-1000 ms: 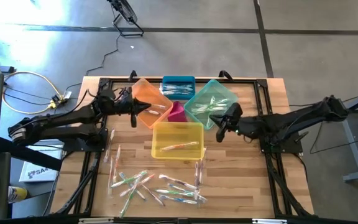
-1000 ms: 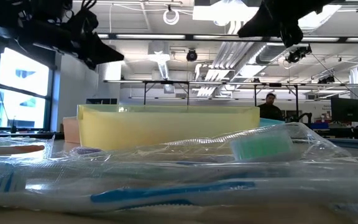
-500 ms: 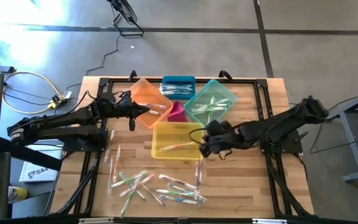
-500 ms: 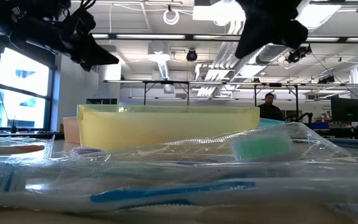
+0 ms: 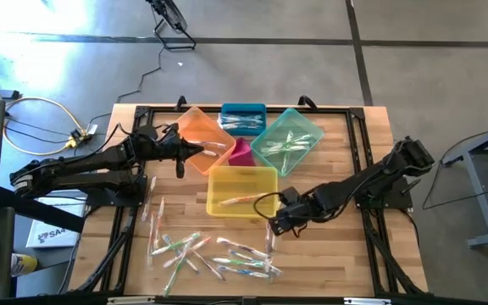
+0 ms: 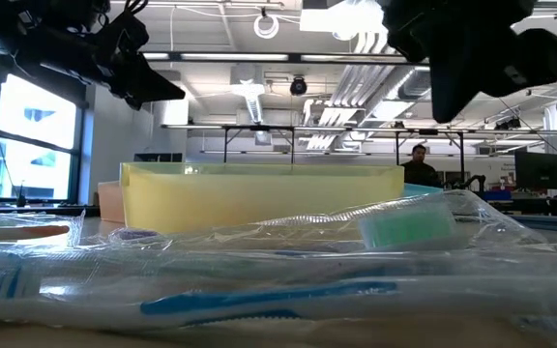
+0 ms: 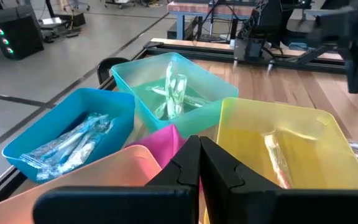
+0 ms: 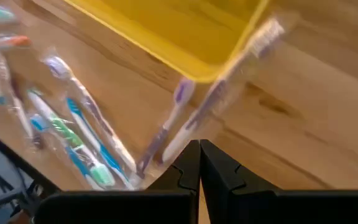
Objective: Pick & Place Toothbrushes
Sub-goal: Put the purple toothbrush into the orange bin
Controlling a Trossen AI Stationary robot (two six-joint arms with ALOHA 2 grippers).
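My right gripper, fingers pressed together and empty, hangs just off the yellow bin's near corner, above two purple toothbrushes lying on the table, likely my next pick; my left gripper, equally pinched and empty, waits over the orange bin

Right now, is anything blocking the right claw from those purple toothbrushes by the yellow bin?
Nothing visible. The right gripper hangs just over the purple toothbrushes, which lie on bare table beside the yellow bin.
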